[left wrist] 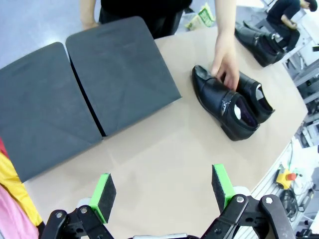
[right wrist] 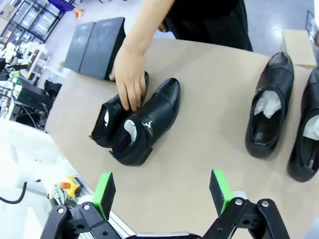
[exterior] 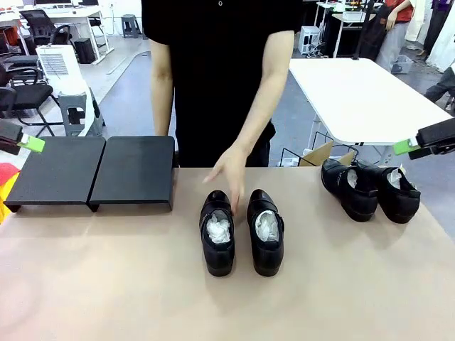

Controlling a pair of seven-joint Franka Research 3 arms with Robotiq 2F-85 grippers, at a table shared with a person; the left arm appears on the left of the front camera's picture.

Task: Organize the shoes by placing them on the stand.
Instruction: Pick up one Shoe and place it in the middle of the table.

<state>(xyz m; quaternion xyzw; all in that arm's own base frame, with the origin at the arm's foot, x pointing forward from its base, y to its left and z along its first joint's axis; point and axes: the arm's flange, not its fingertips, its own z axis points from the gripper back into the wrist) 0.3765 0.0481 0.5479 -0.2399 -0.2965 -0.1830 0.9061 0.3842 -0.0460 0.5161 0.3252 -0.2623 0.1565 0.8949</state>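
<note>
Two black glossy shoes (exterior: 217, 241) (exterior: 266, 241) stuffed with white paper stand side by side at the table's middle, toes toward the person. A person's hand (exterior: 229, 176) rests on their toe ends. Two more shoes (exterior: 348, 188) (exterior: 396, 193) lie at the far right. The low black stand (exterior: 92, 172) sits at the far left with nothing on it. My left gripper (left wrist: 162, 191) hangs open above bare table, near the stand (left wrist: 119, 74). Off to the right, my right gripper (right wrist: 162, 191) is open too, above the table's front, with the middle pair (right wrist: 134, 124) ahead.
The tan tabletop (exterior: 142, 284) has free room in front of the stand and between the two pairs. A red and yellow object (exterior: 6, 181) lies at the left edge. A white table (exterior: 362, 92) and office chairs stand behind the person.
</note>
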